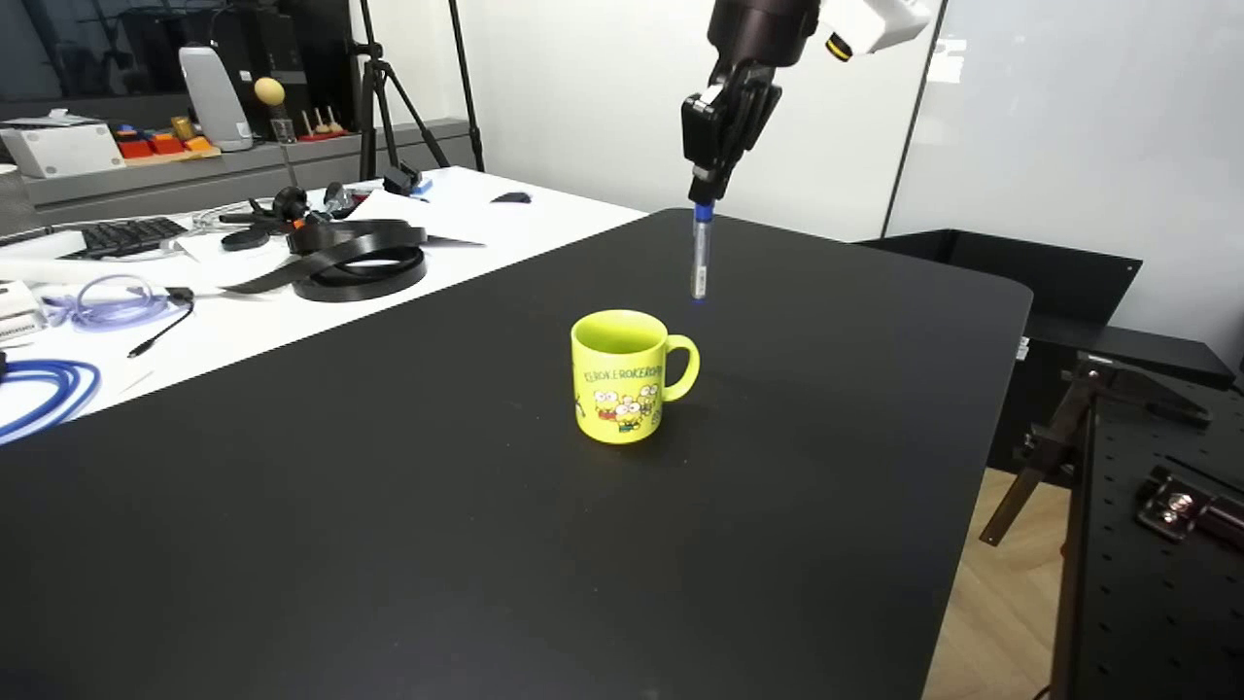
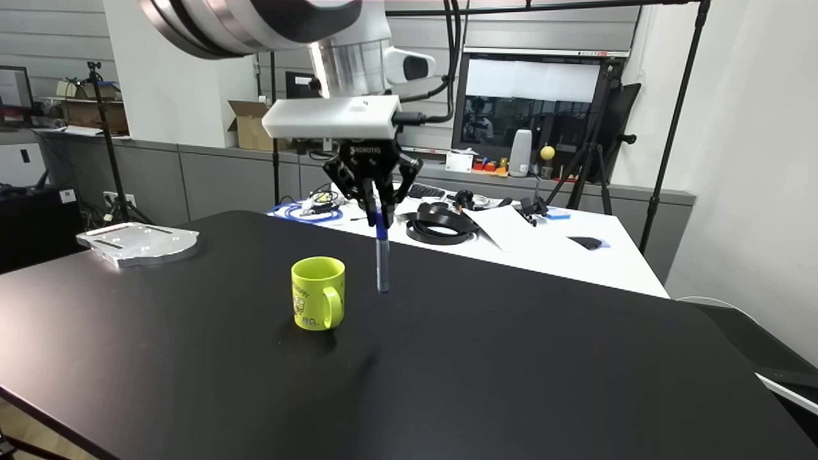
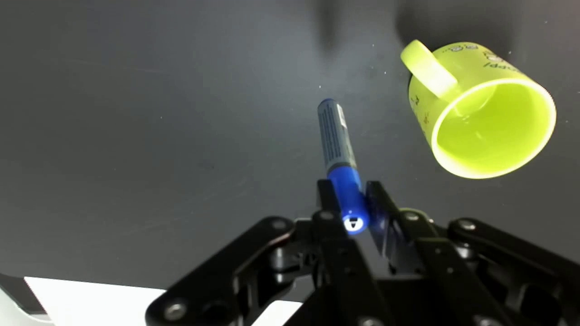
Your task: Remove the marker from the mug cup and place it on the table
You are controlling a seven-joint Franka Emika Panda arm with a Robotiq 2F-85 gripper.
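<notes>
My gripper [image 3: 350, 186] is shut on the blue cap end of the marker [image 3: 336, 133] in the wrist view. The marker has a blue cap and a grey body, and it hangs nearly upright below the fingers in both exterior views [image 1: 701, 255] [image 2: 382, 265]. Its lower tip is above the black table [image 1: 389, 564], apart from it. The yellow mug cup [image 1: 619, 389] stands upright on the table, its handle toward the marker's side. The mug also shows in an exterior view [image 2: 313, 294] and in the wrist view [image 3: 480, 68], where its visible inside holds nothing.
A white table [image 1: 505, 219] with cables, black straps [image 1: 360, 262] and a keyboard [image 1: 126, 236] adjoins the black table. A silver metal plate [image 2: 144, 241] lies at the black table's far corner in an exterior view. A black perforated bench [image 1: 1157, 583] stands beside the table edge.
</notes>
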